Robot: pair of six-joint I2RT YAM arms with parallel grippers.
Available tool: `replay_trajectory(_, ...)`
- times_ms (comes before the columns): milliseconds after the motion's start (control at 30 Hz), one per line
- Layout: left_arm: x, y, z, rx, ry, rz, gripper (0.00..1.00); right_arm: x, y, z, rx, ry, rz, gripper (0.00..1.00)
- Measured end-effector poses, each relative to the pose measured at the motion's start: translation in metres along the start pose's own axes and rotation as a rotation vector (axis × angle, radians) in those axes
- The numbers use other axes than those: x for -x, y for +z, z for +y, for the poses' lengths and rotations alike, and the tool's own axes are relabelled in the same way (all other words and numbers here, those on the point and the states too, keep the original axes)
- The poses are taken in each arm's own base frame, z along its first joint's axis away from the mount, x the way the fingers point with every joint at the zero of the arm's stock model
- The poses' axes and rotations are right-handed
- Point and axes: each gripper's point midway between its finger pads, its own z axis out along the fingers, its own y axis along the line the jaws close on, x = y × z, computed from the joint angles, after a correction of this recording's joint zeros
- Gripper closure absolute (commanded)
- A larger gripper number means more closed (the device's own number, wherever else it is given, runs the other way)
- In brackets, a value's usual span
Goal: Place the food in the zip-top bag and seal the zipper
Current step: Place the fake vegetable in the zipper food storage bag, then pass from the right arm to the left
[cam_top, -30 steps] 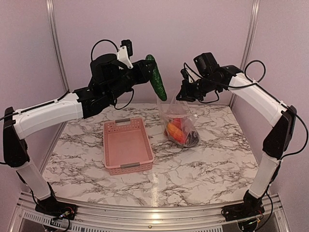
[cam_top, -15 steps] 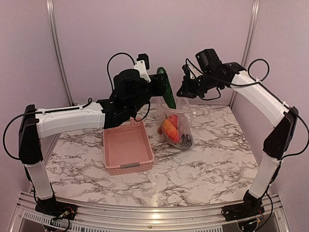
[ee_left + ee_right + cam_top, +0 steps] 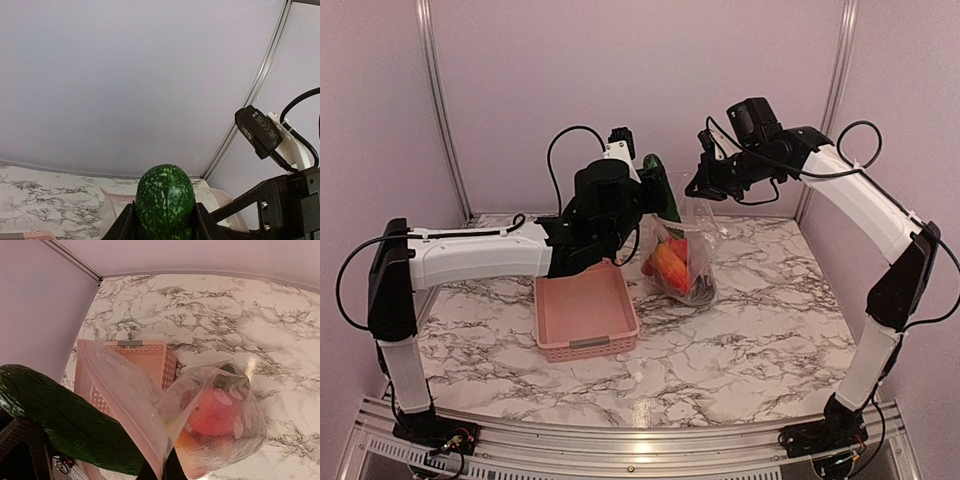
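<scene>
My left gripper [image 3: 648, 200] is shut on a dark green cucumber [image 3: 663, 193] and holds it tilted at the open mouth of the clear zip-top bag [image 3: 682, 262]. In the left wrist view the cucumber [image 3: 165, 197] fills the space between the fingers [image 3: 125, 226], with the bag's mouth just behind it. My right gripper [image 3: 699, 189] is shut on the bag's top edge and holds it up. In the right wrist view the bag [image 3: 220, 390] hangs below my right gripper [image 3: 162, 471], its pale zipper [image 3: 118, 394] runs beside the cucumber [image 3: 65, 420], and orange-red fruit [image 3: 215, 415] lies inside.
A pink latticed basket [image 3: 586, 308] stands on the marble table [image 3: 760, 330] just left of the bag, under my left forearm; it also shows in the right wrist view [image 3: 150, 357]. Purple walls and metal frame posts [image 3: 442, 110] close in the back and sides.
My left arm has moved down and slightly right and lowered the cucumber to the bag's mouth. The right gripper has held the bag up, rising slightly.
</scene>
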Motion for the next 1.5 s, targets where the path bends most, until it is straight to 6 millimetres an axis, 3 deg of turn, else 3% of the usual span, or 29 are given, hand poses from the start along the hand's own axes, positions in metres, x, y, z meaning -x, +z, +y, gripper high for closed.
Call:
replay_trajectory(233, -0.026, 0.002, -0.009, -0.062, -0.047, 0.085, 0.3, 0.0, 0.0, 0.0, 0.0, 0.0, 0.0, 1.0)
replay_trajectory(433, -0.024, 0.001, -0.02, -0.106, -0.028, 0.122, 0.23, -0.003, 0.0, -0.001, -0.003, 0.001, 0.006, 1.0)
replay_trajectory(667, 0.034, -0.022, -0.021, -0.154, 0.023, 0.108, 0.22, -0.004, -0.003, -0.001, -0.004, -0.019, 0.007, 1.0)
replay_trajectory(800, 0.077, -0.035, 0.0, -0.194, 0.067, 0.124, 0.25, -0.009, -0.003, -0.002, -0.005, -0.039, 0.029, 1.0)
replay_trajectory(900, 0.085, -0.044, 0.024, -0.209, 0.131, 0.161, 0.25, -0.013, -0.003, -0.002, -0.001, -0.056, 0.046, 1.0)
replay_trajectory(1000, 0.067, -0.055, 0.034, -0.265, 0.238, 0.245, 0.29, -0.019, -0.006, -0.001, 0.01, -0.079, 0.067, 1.0)
replay_trajectory(1100, 0.032, -0.067, 0.024, -0.384, 0.349, 0.361, 0.37, -0.029, -0.012, 0.002, 0.018, -0.108, 0.089, 1.0)
replay_trajectory(1267, -0.016, -0.088, 0.017, -0.544, 0.485, 0.505, 0.38, -0.054, -0.024, 0.009, 0.049, -0.143, 0.146, 1.0)
replay_trajectory(1500, -0.046, -0.109, 0.013, -0.657, 0.598, 0.58, 0.38, -0.096, -0.038, 0.01, 0.076, -0.177, 0.231, 1.0)
